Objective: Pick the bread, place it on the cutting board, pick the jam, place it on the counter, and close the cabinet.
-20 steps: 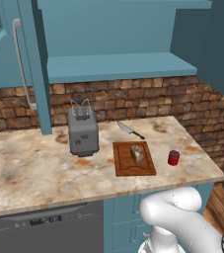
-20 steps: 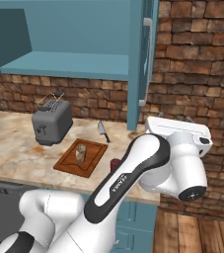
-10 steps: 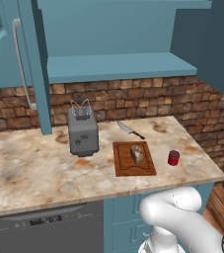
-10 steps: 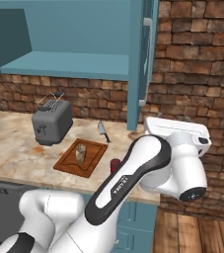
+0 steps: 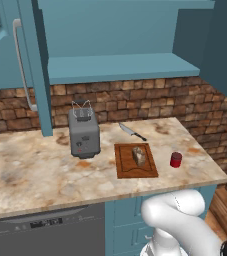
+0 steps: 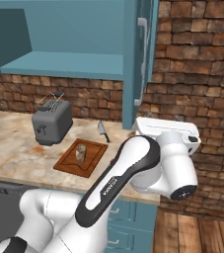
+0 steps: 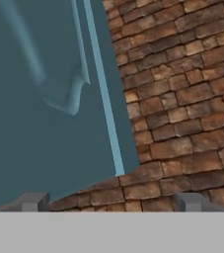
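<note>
Pincer (image 7: 111, 201) released, tips spread wide and grasping nothing, facing the lower corner of an open cabinet door (image 7: 44, 99) with brick wall (image 7: 182, 99) just beside it. Off to the pincer's side on the tabletop (image 5: 30, 175): bread (image 5: 139, 156) lying on the cutting board (image 5: 127, 167), jam (image 5: 175, 159) standing near the board's edge. Toaster (image 5: 83, 134) and knife (image 5: 131, 131) beyond the board.

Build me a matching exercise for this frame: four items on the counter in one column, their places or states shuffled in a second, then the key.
Things:
1. brown speckled bread chunk
2. small red jam jar
3. grey metal toaster
4. black-handled knife

Places:
A. flat on the counter behind the board
B. standing left of the board
C. on the reddish-brown wooden cutting board
D. on the marbled counter, right of the board

Pairs: 1-C, 2-D, 3-B, 4-A
</note>
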